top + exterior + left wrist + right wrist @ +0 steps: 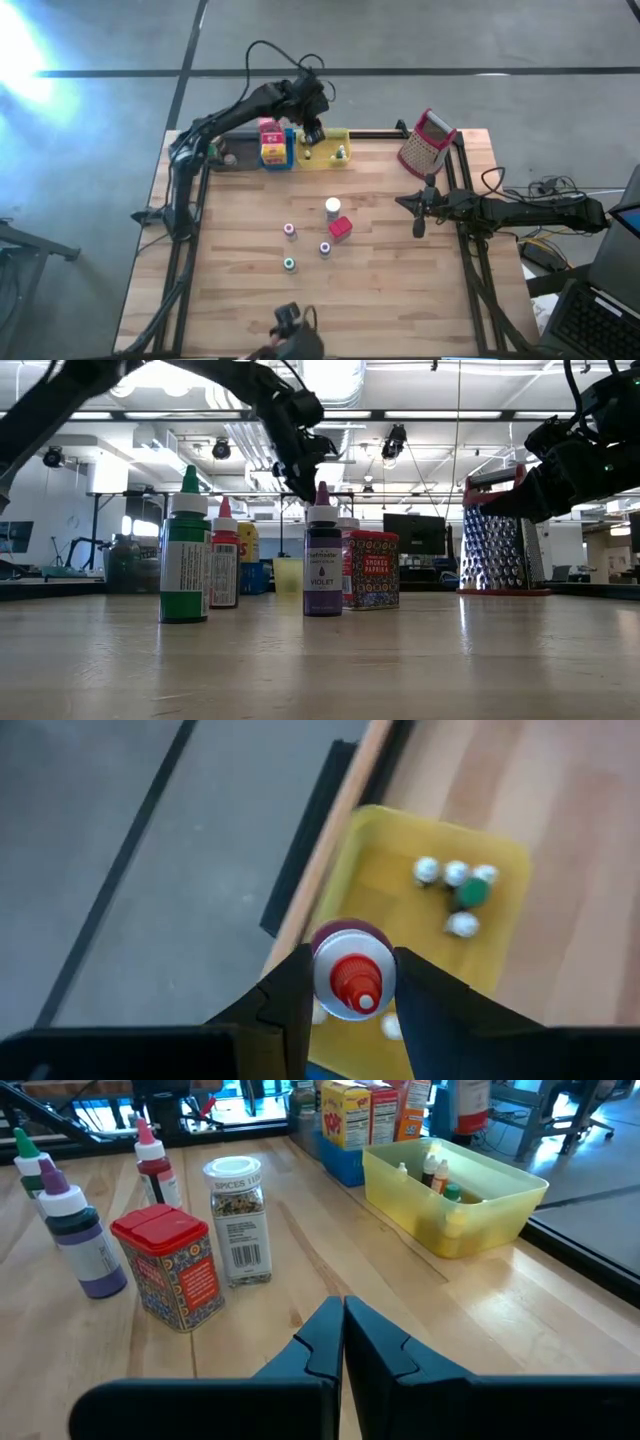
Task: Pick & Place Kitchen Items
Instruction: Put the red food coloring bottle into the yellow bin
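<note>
The light wooden desk (pixel 400 290) carries everything. At its far right corner stands the tall metal grater with a red handle (pixel 427 142). Along the far edge sit a blue tray (pixel 277 160) holding red and yellow boxes (pixel 270 142) and, just beside it, a yellow plastic tray (pixel 325 150) with several tiny bottles inside.

The left pincer (pixel 352 1010) hangs above the yellow tray, clamped on a small red-capped bottle (pixel 350 972) held between its two dark fingers. The right pincer (pixel 343 1342) waits low over the right side of the desk, near the grater, its fingers pressed together on nothing.

Mid-desk stands a loose cluster: a red paprika tin (pixel 340 229) touching or just beside a white-lidded glass spice jar (pixel 332 208), a violet-capped bottle (pixel 325 248) near the tin, a pink-capped bottle (pixel 289 230) to the left, and a green-capped bottle (pixel 289 264) nearest the front edge.
</note>
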